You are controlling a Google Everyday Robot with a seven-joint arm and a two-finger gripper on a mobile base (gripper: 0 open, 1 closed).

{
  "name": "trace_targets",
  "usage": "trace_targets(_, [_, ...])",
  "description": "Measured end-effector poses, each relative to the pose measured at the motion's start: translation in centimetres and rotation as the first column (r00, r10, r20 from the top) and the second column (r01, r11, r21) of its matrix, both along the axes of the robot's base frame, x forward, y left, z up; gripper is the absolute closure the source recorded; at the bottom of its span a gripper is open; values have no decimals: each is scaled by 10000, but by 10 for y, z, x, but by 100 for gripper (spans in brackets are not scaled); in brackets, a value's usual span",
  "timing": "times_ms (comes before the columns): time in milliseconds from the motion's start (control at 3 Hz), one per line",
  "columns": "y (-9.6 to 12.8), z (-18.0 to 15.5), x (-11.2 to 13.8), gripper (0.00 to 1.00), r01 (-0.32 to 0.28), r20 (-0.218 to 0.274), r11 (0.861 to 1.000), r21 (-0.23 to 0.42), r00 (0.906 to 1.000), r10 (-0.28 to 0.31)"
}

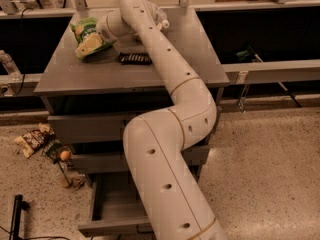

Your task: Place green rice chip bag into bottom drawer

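Observation:
The green rice chip bag (84,30) lies crinkled at the back left of the grey cabinet top (70,76). My gripper (93,43) is at the end of the long white arm, right at the bag's near right side and touching or overlapping it. The bag's lower right part is hidden behind the gripper. The bottom drawer (116,204) stands pulled open at the foot of the cabinet, plain grey inside, and my arm hides its right half.
A dark flat bar (135,59) lies on the top just right of the gripper. The two upper drawers (85,129) are shut. Brownish snack packets (31,140) and a small orange ball (65,155) lie on the floor to the left. A rail (270,70) runs to the right.

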State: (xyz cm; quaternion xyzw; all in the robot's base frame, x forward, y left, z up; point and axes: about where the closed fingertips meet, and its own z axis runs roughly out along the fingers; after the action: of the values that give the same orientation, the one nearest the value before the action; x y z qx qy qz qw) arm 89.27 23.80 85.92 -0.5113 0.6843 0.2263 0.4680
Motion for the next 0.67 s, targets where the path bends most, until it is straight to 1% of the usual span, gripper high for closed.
trace_targets(333, [2,-9,-5,18,-216,-239,9998,41,9995,217])
trace_targets(667, [3,-12,-8,41,-380,-325,9993,27,9987,381])
